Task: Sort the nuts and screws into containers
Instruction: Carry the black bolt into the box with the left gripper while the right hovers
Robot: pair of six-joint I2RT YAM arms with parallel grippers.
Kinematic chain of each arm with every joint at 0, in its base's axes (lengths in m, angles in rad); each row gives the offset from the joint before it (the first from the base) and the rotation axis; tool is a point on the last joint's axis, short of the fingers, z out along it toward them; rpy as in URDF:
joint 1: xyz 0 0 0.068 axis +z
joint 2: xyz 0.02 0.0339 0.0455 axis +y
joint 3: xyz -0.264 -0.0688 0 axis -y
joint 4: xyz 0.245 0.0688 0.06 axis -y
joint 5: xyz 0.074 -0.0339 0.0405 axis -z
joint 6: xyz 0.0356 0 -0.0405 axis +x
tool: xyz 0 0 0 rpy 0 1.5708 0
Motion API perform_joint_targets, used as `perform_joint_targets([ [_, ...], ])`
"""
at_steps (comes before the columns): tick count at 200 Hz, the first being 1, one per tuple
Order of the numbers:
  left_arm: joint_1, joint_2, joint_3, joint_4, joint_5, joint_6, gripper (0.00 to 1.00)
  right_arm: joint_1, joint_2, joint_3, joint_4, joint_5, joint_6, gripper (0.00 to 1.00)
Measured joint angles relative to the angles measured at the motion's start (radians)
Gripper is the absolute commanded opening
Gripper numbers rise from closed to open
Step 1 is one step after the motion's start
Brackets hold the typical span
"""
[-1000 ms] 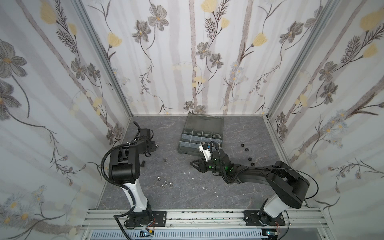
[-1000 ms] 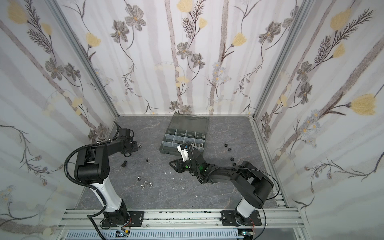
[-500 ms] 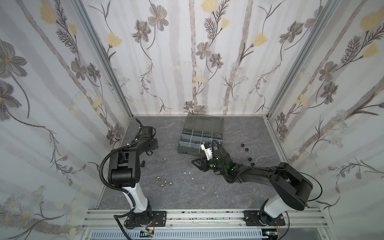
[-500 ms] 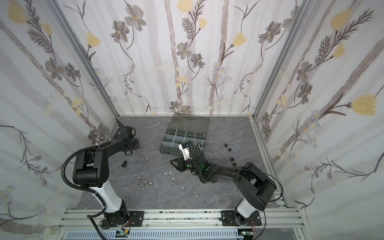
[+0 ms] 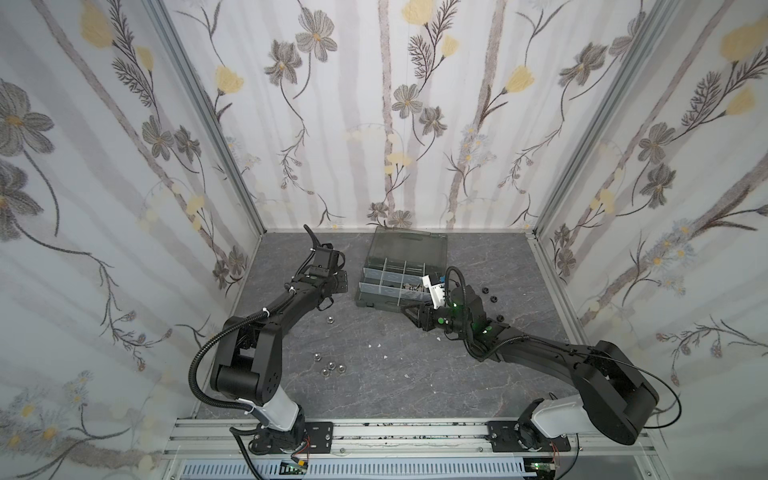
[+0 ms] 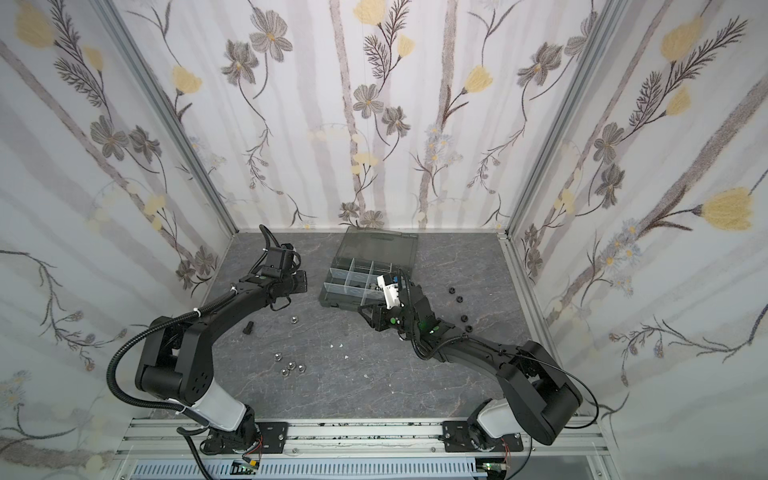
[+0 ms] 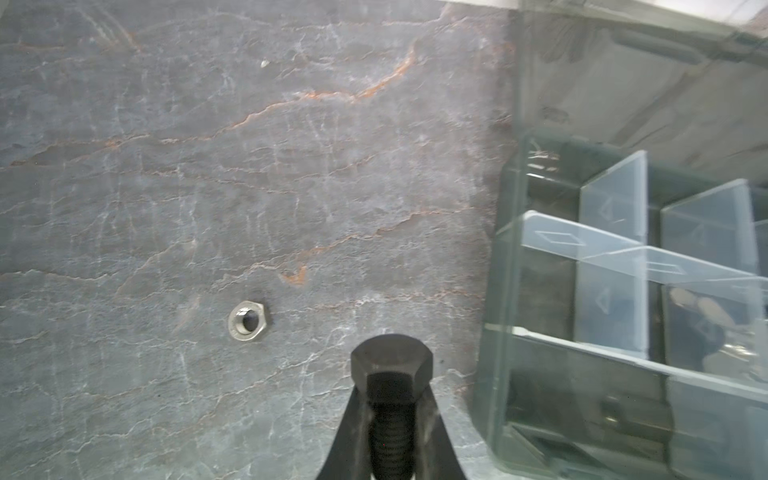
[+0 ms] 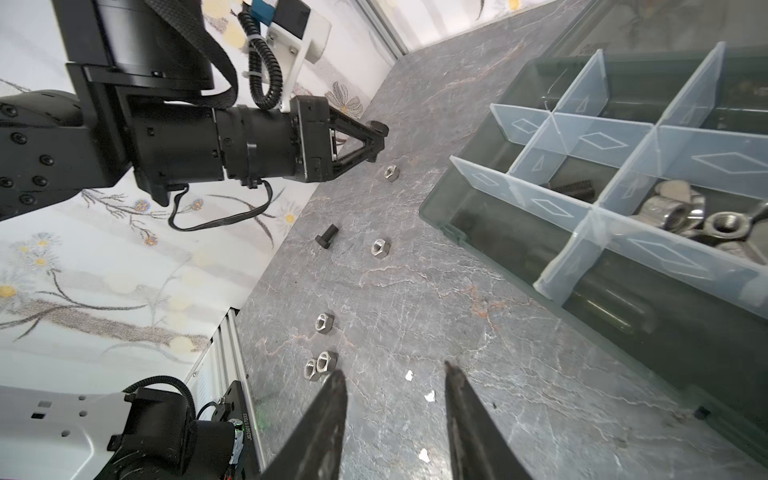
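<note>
My left gripper (image 7: 390, 401) is shut on a black hex-head screw (image 7: 390, 372), gripped by its threaded shank with the head past the fingertips. It hangs above the grey table just left of the open organizer case (image 5: 376, 302), whose containers are split by pale dividers (image 8: 552, 129). The right wrist view shows that gripper (image 8: 376, 139) from the side. My right gripper (image 8: 392, 370) is open and empty, low at the case's front corner (image 6: 338, 305). Silver nuts (image 5: 330, 366) lie loose; one (image 7: 248, 321) sits near the held screw. Another black screw (image 6: 248, 327) lies on the table.
Silver wing nuts (image 8: 681, 212) fill one compartment and a black screw (image 8: 571, 189) lies in the one beside it. Black nuts (image 6: 459, 299) are scattered right of the case. The smoky lid (image 5: 409, 243) stands open behind. White flecks (image 5: 376, 345) dot the middle.
My left gripper has shut on the black screw and moved right toward the case. My right gripper has shifted slightly toward the case and opened a little wider.
</note>
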Motion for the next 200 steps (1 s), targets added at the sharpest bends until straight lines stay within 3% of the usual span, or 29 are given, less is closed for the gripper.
perform_joint_targets([
  [51,-0.116,-0.023,0.043,0.002,0.026,-0.044,0.09,-0.052,-0.137,-0.030,-0.137,0.004,-0.054,0.49],
  [94,-0.200,0.047,0.127,0.003,0.038,-0.060,0.10,-0.101,-0.214,-0.059,-0.214,0.023,-0.072,0.50],
  [200,-0.277,0.250,0.288,-0.022,0.079,-0.077,0.10,-0.138,-0.231,-0.129,-0.217,0.031,-0.082,0.49],
])
